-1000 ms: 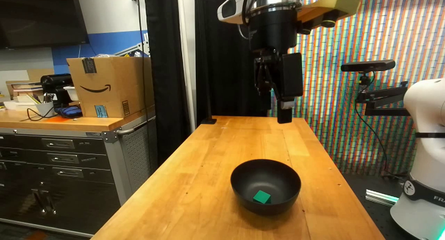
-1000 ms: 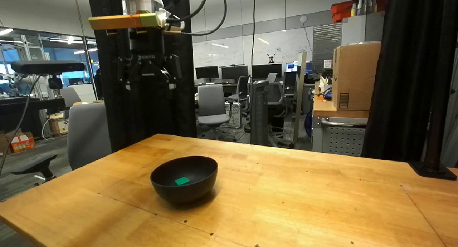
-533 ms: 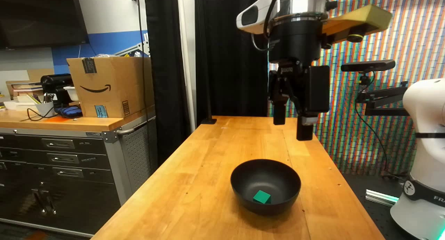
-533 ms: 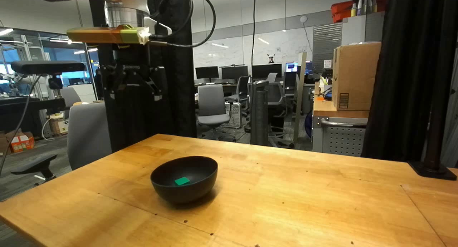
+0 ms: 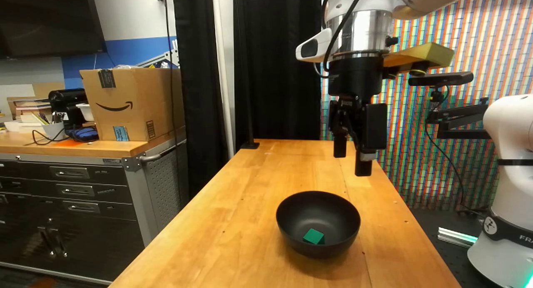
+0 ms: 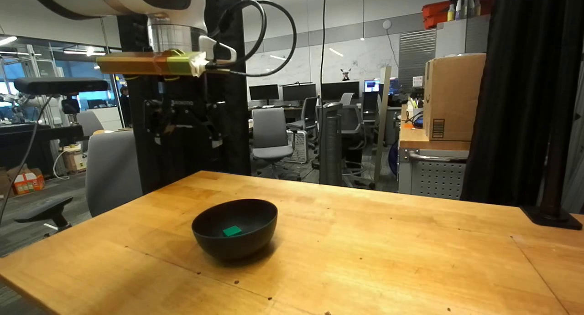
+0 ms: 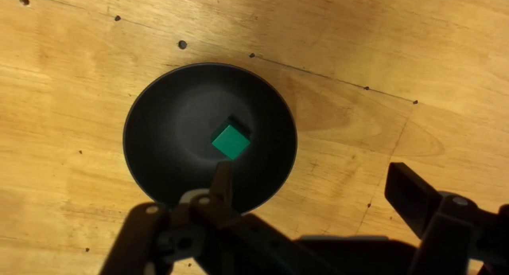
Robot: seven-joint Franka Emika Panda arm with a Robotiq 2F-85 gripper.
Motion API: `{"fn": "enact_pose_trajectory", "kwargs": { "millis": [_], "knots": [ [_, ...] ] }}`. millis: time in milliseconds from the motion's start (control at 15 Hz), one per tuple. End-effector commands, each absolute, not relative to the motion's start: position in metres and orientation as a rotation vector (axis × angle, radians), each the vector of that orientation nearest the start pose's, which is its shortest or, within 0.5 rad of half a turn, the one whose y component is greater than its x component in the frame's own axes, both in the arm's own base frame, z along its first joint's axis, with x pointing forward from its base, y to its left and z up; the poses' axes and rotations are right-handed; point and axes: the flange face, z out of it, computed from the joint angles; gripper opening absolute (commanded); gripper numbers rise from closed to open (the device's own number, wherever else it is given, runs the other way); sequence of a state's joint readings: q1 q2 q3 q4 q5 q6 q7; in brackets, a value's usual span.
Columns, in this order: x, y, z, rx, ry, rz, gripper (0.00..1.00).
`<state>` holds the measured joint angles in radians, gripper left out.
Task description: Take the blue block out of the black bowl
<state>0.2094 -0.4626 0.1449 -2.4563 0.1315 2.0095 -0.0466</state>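
Observation:
The blue block, a small teal-green cube, lies inside the black bowl in both exterior views (image 5: 314, 236) (image 6: 232, 230) and in the wrist view (image 7: 231, 142). The black bowl (image 5: 339, 221) stands upright on the table; it also shows in an exterior view (image 6: 242, 249) and in the wrist view (image 7: 159, 123). My gripper (image 5: 352, 163) is open and empty, high above the table, also in an exterior view (image 6: 187, 148). In the wrist view my gripper (image 7: 310, 171) has one finger over the bowl, just below the block, and the other over bare table right of the bowl.
The wooden table (image 5: 233, 238) carries the bowl. A black post base (image 6: 551, 217) stands at a table corner. A black camera on an arm (image 5: 441, 78) is beside the table. A cardboard box (image 5: 129, 104) sits on a separate cabinet.
My gripper has come down toward table height and shifted sideways, right overall in an exterior view, with a small swing back lately. It stays open. The bowl and block have not moved.

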Motion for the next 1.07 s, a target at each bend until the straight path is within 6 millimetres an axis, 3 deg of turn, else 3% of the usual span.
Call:
{"fn": "enact_pose_trajectory", "kwargs": {
  "millis": [0, 600, 1000],
  "knots": [
    [0.387, 0.148, 0.459, -3.057, -0.555, -0.042, 1.0],
    [0.419, 0.147, 0.434, -3.055, -0.616, -0.03, 1.0],
    [0.437, 0.126, 0.417, -3.041, -0.605, 0.016, 1.0]
  ]
}}
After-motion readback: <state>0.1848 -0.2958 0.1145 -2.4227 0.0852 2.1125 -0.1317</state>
